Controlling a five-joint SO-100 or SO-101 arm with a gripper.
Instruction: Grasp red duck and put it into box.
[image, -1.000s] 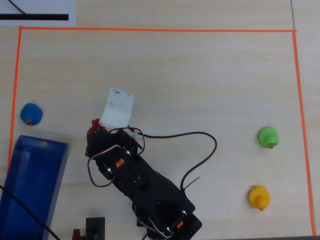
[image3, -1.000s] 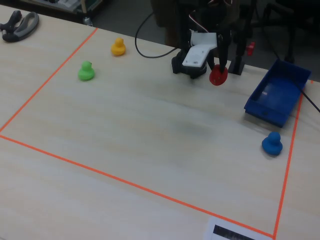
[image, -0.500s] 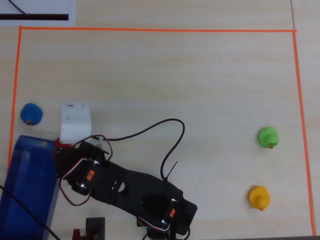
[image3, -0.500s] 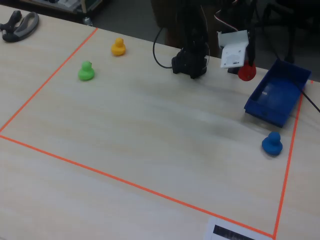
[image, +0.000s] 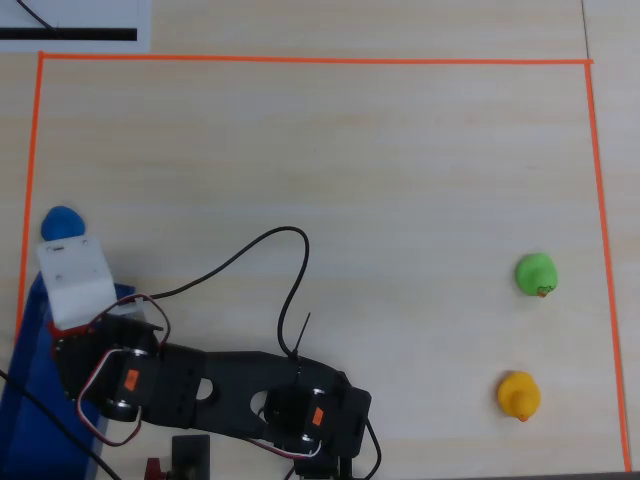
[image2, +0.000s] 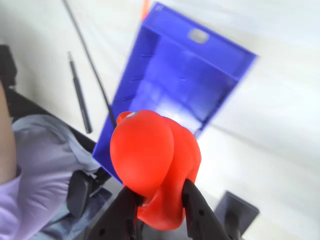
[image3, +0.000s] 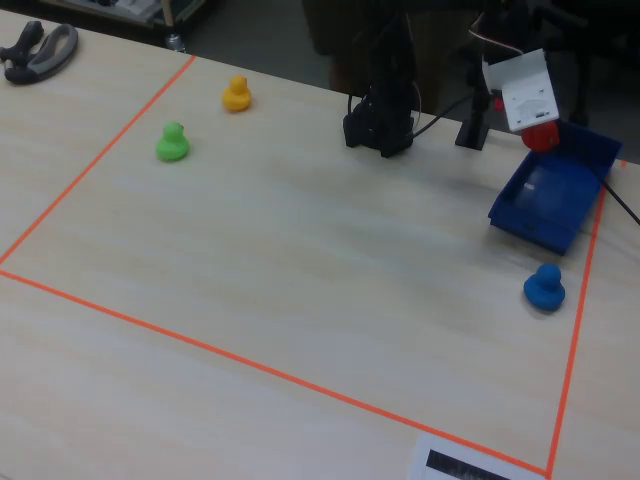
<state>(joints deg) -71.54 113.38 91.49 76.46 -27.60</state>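
The red duck (image2: 150, 155) is clamped between my gripper's (image2: 160, 194) two black fingers and held in the air above the box (image2: 170, 75), a long translucent blue bin that lies open below. In the fixed view the red duck (image3: 540, 137) hangs under the white wrist housing, over the far end of the box (image3: 570, 215). In the overhead view only a sliver of the red duck (image: 50, 325) shows beside the white housing, at the top edge of the box (image: 30, 410).
A blue duck (image3: 545, 288) sits on the table just beyond the box. A green duck (image3: 172, 142) and a yellow duck (image3: 236, 94) stand at the far side. Orange tape (image3: 250, 365) frames the work area. A black cable (image: 290, 290) loops over the arm.
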